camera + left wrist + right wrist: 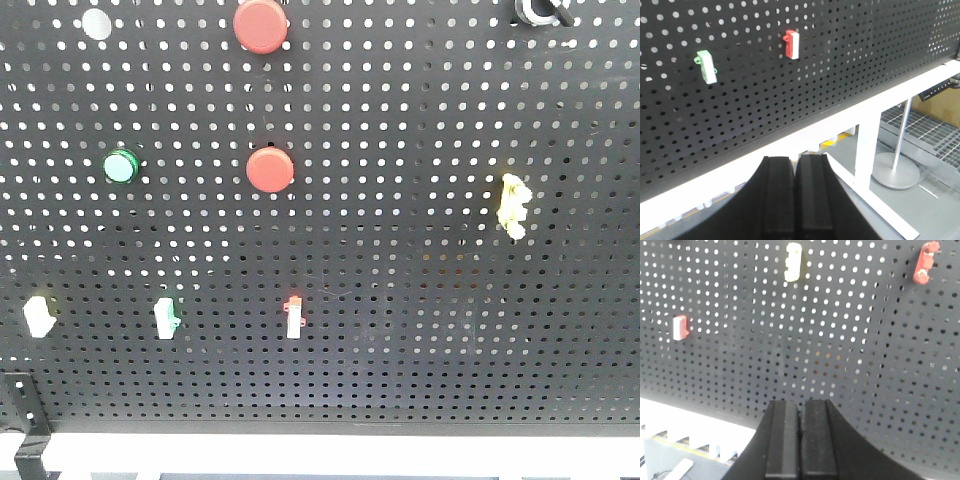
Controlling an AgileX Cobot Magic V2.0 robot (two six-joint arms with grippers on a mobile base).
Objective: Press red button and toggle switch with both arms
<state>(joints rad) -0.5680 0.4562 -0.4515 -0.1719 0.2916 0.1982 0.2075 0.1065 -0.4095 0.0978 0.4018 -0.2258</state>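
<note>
Black fingers [796, 200] [801, 440] closed, both facing pegboard [400, 300].

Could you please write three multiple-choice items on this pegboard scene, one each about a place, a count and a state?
1. On the pegboard in the front view, where is the green button relative to the lower red button?
A. To its left
B. To its right
C. Directly below it

2. How many round red buttons show in the front view?
A. One
B. Two
C. Four

3. How do the fingers of the left gripper stand?
A. Wide apart
B. Clamped on a switch
C. Pressed together, holding nothing

Answers:
1. A, the green button sits at about the same height, nearer the left edge.
2. B, the upper red button and the lower one.
3. C, the left wrist view shows no gap between them, short of the board.
</note>
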